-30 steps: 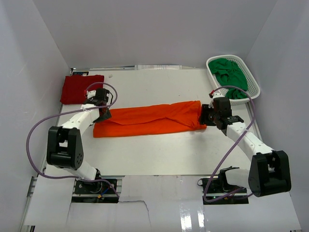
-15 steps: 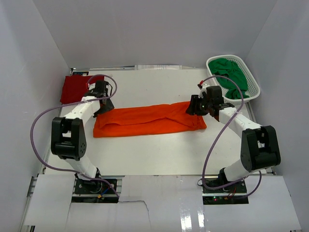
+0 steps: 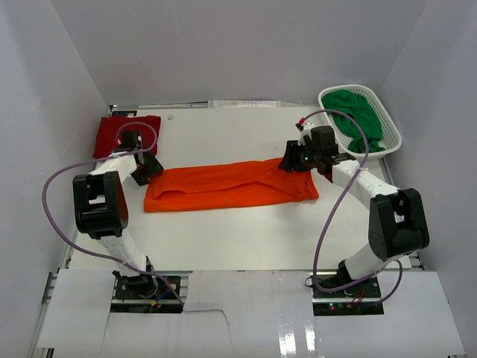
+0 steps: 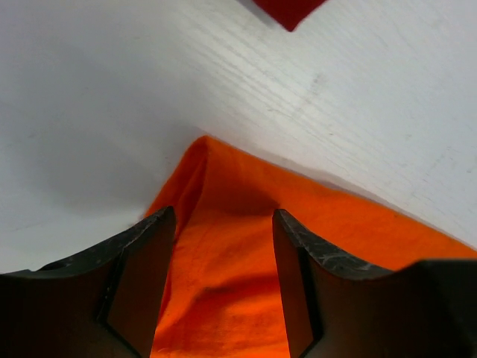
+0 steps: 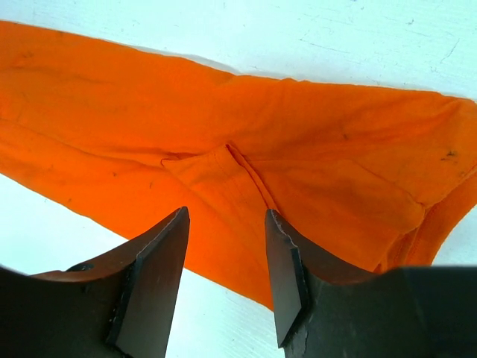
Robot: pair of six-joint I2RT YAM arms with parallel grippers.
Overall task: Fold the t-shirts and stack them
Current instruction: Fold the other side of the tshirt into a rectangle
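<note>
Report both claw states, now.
Left claw: open, over the orange t-shirt, holding nothing.
Right claw: open, over the same shirt, holding nothing.

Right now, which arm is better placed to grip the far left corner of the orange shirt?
Left. The left claw, open, hangs at that corner of the orange shirt, cloth showing between its fingers. The right claw, also open, is over the shirt's other end, near the basket.

The tool (image 4: 223,216), jaws apart, hangs over the orange shirt (image 4: 246,253) at its corner.
</note>
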